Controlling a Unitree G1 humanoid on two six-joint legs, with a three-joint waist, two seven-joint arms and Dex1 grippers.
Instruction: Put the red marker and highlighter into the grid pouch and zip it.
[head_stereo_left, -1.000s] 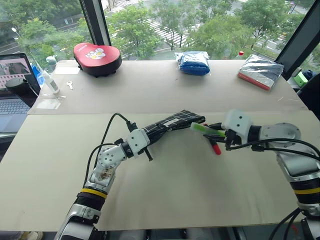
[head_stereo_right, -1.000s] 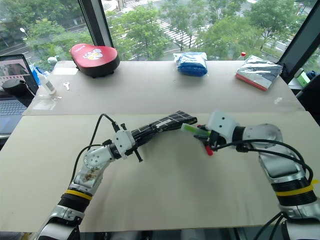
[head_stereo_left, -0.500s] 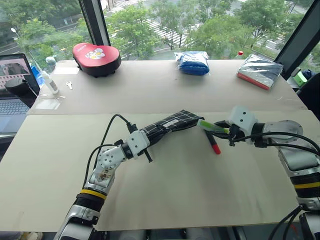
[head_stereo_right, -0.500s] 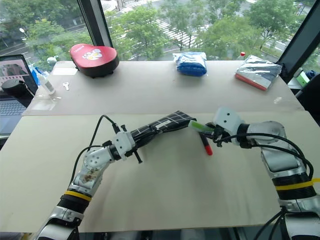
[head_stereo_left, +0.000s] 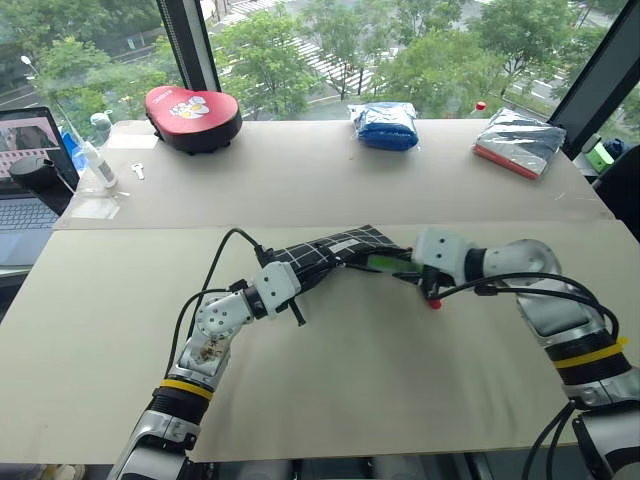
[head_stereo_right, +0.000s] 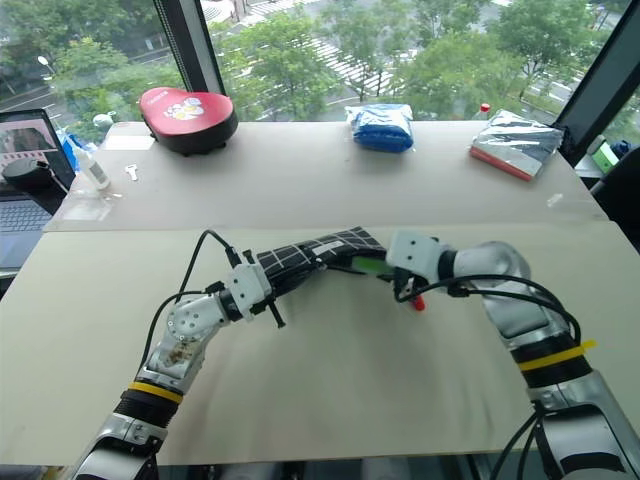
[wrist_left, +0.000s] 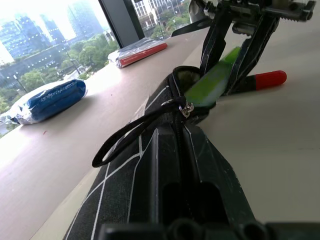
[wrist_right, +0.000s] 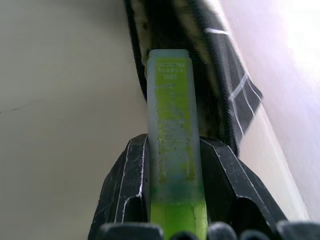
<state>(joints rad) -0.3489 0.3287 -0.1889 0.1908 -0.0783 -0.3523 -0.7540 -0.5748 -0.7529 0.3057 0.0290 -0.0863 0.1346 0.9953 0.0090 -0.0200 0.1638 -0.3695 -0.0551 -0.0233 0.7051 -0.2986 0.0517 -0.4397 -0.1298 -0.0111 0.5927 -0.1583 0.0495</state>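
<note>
Black right jaws clamp the chunky translucent-capped highlighter (wrist_right: 172, 135); left jaws pinch the fabric grid pouch (head_stereo_left: 330, 250).

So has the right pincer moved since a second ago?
Yes. The right pincer, gripping the highlighter, has shifted left towards the grid pouch, so the highlighter's tip now reaches the pouch's open mouth.

**Four views, one meeting point**

The two head views look forward and down from above over the pale beige surface (head_stereo_left: 330, 400) toward the windows, taking in both arms. The left wrist view sits low and close, looking along the black fabric pouch with white grid lines (wrist_left: 165, 150) toward the right claw (wrist_left: 235, 60). The right wrist view looks from very near along the lime-green highlighter with a pale translucent cap (wrist_right: 172, 130) at the pouch's mouth. All share that spot.
</note>
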